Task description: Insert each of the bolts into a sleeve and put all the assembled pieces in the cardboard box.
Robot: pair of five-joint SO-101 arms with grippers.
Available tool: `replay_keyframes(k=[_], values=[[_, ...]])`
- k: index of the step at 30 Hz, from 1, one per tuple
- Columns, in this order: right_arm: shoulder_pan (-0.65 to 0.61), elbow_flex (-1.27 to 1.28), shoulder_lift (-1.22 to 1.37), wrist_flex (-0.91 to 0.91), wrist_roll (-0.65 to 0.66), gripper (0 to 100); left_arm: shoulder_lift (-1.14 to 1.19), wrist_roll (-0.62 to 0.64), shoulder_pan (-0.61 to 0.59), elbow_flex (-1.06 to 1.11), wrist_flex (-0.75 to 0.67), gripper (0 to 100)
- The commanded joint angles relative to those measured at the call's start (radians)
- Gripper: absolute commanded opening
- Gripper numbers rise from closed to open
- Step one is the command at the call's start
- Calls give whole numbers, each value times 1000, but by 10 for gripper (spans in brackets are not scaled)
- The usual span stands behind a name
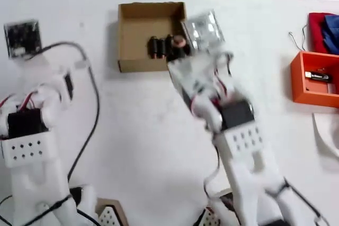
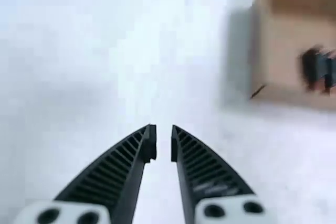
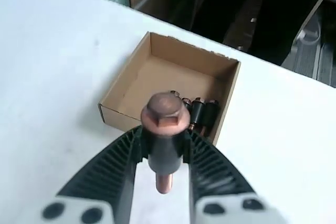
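Note:
The cardboard box [image 1: 132, 30] stands at the back middle of the table, with several black sleeves with copper bolts [image 1: 158, 47] lying against its right wall. My right gripper [image 3: 164, 153] is shut on a black sleeve [image 3: 165, 148] with a copper bolt [image 3: 165, 113] through it. It holds the piece upright above the table, just before the box [image 3: 157, 77], at the box's right edge in the high view [image 1: 177, 43]. My left gripper [image 2: 161, 144] hovers over bare table left of the box [image 2: 294, 40], its fingers a narrow gap apart with nothing between them.
An orange bin [image 1: 312, 80] holding a small dark item sits at the right edge, with red and blue cloth [image 1: 322, 30] behind it. The black square at far left is my left wrist camera's board. A black cable [image 1: 92, 109] runs across the table beside the left arm.

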Motion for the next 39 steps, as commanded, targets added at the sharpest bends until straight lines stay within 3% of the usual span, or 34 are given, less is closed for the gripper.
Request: replay_keyframes(k=[1,7,12,16,27,39], values=[[1,-374,248,104,-8,20,-17,-112,-83,160,-6,79],[-4,-988,773,269,-141,20,-17,-454,-221,389,-153,76],[-35,-1525,1222,355,-158,20,-17,-488,-272,519,-255,76],[-36,-1794,1497,323,-160,19,-15,-488,-273,618,-324,75],[-45,-1648,1630,21,-161,19,-12,-480,-269,653,-362,75],[-74,-1571,1639,-8,-160,19,-17,-480,-267,670,-365,75]])
